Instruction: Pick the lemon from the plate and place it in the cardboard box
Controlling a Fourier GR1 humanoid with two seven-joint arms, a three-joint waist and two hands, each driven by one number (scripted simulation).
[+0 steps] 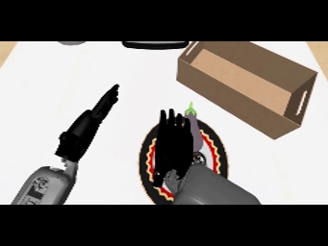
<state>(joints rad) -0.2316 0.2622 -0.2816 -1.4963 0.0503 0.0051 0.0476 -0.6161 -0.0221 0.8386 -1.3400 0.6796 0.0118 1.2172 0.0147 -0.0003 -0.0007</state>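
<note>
Two grey forearms come in from the lower edge, and we take them first. Our left forearm lies at the lower left of the white tabletop. Our right forearm covers the near part of the plate, a round dish with a black rim and a red and yellow zigzag band.

Just beyond, our right hand lies over the middle of the plate with its fingers stretched straight and pointing away from us, so we count it as released. We cannot see its thumb. Along the right edge of those fingers sits a purple aubergine with a green stem, at the far side of the plate and seemingly touching the fingers.

Further left, well apart from the plate, our left hand hovers over bare tabletop, fingers straight and slanting up to the right, holding nothing.

Beyond the plate, to the right, stands the cardboard box, open on top and set at an angle, with a slot handle in its right end wall. The aubergine is near the box's closest wall but outside it.

At the far edge we make out a black object and a grey one, both cut off.
</note>
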